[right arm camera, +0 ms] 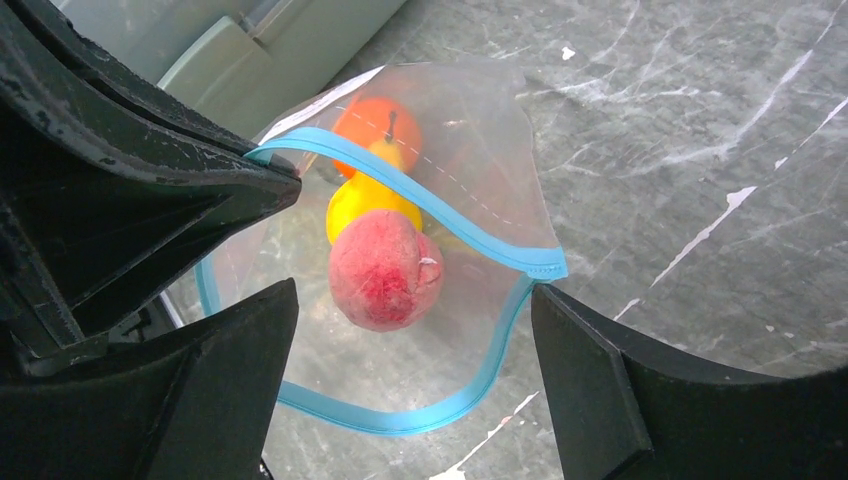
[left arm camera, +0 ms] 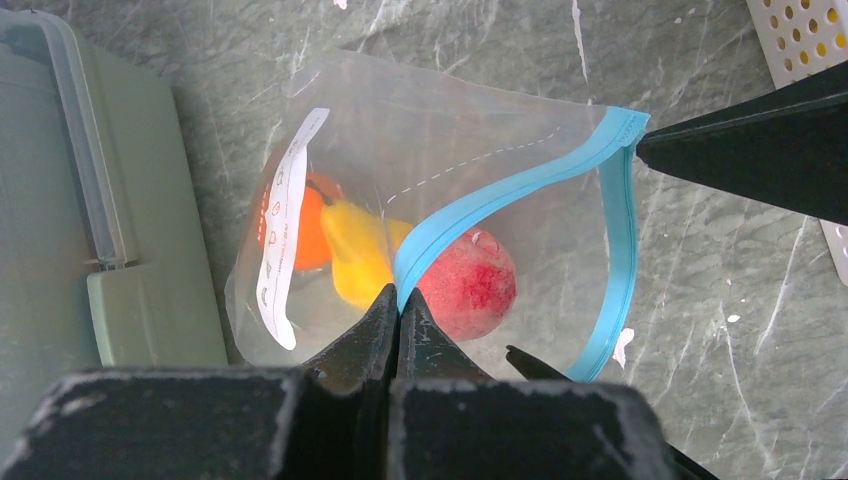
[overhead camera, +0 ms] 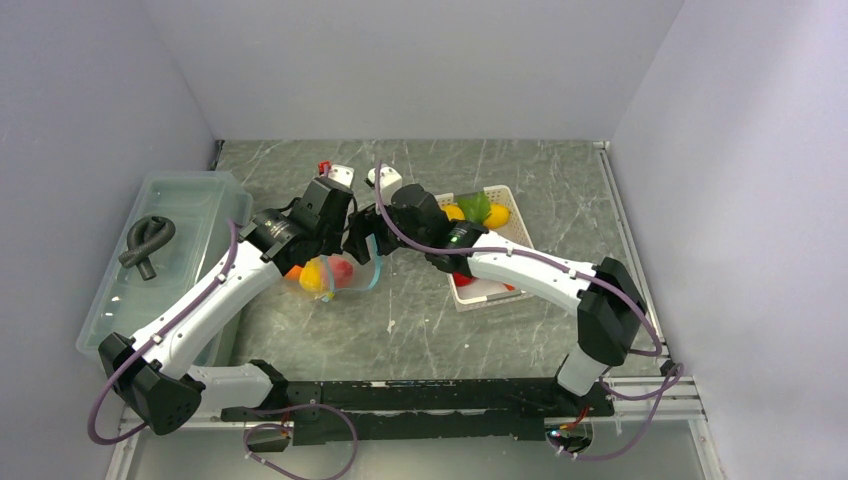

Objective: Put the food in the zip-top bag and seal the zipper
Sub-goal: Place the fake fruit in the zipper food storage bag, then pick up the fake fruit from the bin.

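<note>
Grey tabletop (overhead camera: 560,170) around bag (left arm camera: 450,110) (mouth agape)

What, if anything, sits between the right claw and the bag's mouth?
Nothing visible. The open right claw faces the mouth of the zip-top bag, which the left claw, shut on the zipper, holds agape. Only fruit already inside lies beyond.

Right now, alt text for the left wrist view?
The left gripper is shut on the teal zipper of the clear zip-top bag, whose mouth gapes open. Inside lie a red fruit, a yellow pear and an orange fruit; the right gripper's finger is at the mouth's far corner. A lidded bin sits at left.
</note>
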